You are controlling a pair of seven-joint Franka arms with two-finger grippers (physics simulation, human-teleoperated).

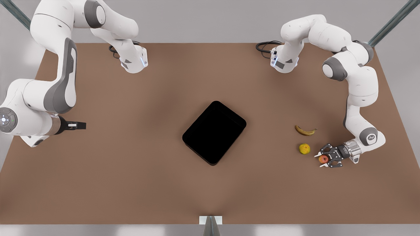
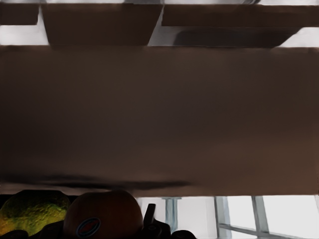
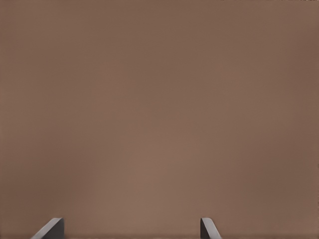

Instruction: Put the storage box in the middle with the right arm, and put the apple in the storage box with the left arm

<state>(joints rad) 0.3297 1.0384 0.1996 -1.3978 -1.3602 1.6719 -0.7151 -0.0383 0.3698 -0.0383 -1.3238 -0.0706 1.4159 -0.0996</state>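
- Centrally, the storage box point(image 1: 214, 132), a glossy black shallow bin, lies on the brown surface point(image 1: 131, 180), turned at an angle to the surface's edges and touching nothing else.
- At the front view's right, the left end effector point(image 1: 325, 159) is low over the surface with its black, white-tipped fingers spread around the apple point(image 1: 324, 159).
- Its fingers sit on either side of the fruit; whether they actually press on it cannot be told.
- From the left wrist view, the apple point(image 2: 103, 215) sits close under the camera, with a small sticker visible on its skin, and the yellow-green fruit point(image 2: 32, 211) lies just beside it.
- On the surface, the yellow-green fruit point(image 1: 304, 148) rests near the apple, toward the storage box, and the banana point(image 1: 305, 131) lies a little beyond it, apart from both.
- The apple is well apart from the storage box.
- At the front view's left, the right end effector point(image 1: 78, 125) hangs off to the side, far from the storage box, pointing toward the middle; this arm waits.
- From the right wrist view, its two grey fingertips point(image 3: 50, 229) stand wide apart with bare brown surface between them, holding nothing.
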